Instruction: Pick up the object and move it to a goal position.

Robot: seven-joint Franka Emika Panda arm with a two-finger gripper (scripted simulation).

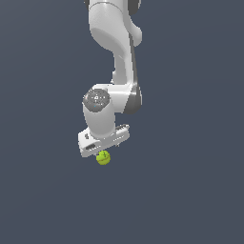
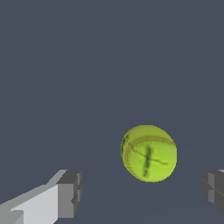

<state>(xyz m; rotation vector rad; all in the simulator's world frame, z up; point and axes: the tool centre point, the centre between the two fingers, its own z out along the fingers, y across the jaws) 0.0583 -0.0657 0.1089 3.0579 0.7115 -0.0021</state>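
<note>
Fingers (image 2: 65, 194) apart, gripper (image 2: 140, 192) straddled ball (image 2: 149, 153), no contact yet. Ball sat on floor just below palm. Prob light, slightly springy, rolls easy; pinch across widest part, centred.

Small yellow-green ball with dark seam lines (image 1: 103, 157) (image 2: 148, 153)

It sits on the plain dark grey surface, round and whole, its reddish stitched seam curving across the upper face.

You saw only a plain backdrop (image 1: 43, 200), a flat slate blue-grey that filled both views from edge to edge. It showed no seam, corner or texture. The light was even and soft, with hardly any shadow.
</note>
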